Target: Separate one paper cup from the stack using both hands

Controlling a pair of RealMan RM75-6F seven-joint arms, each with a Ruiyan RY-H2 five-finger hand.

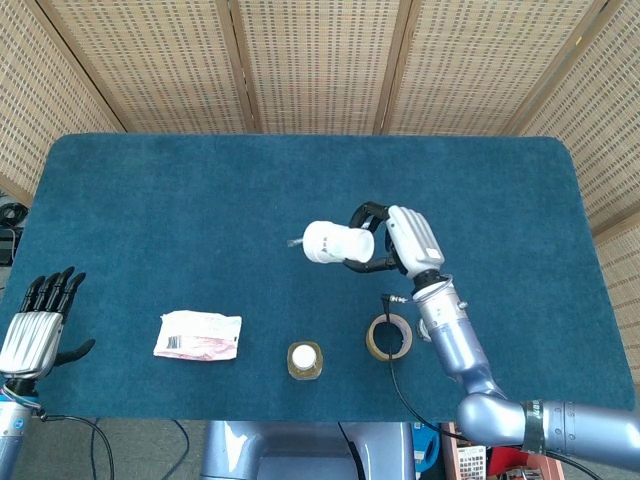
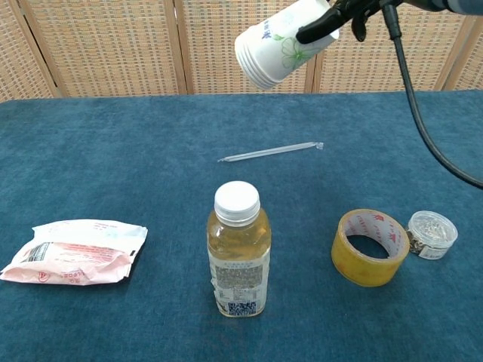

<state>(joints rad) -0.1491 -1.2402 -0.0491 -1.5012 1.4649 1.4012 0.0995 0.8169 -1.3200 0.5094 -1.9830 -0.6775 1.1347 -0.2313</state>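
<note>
I am holding the stack of paper cups point(image 1: 337, 243) in my right robot hand point(image 1: 405, 240), my dark fingers point(image 1: 366, 213) wrapping around its bottom end, so the stack is lying sideways in the air above the middle of the table point(image 1: 150, 220), rims pointing toward the table's left edge. In the chest view the stack point(image 2: 278, 44) is tilting with its rims angled down. My left robot hand point(image 1: 38, 325) is hovering off the near left corner of the table, holding nothing, its fingers stretched out and apart. On the blue table top, a wrapped straw point(image 2: 270, 152) is lying near the centre, below the cups. Toward the near edge, a capped bottle of yellowish liquid point(image 2: 237, 250) is standing upright, a roll of yellow tape point(image 2: 369, 246) is resting to its right with a small clear round container point(image 2: 432, 234) just beside it, and a white and pink packet point(image 2: 74, 251) is lying toward the left edge.
</note>
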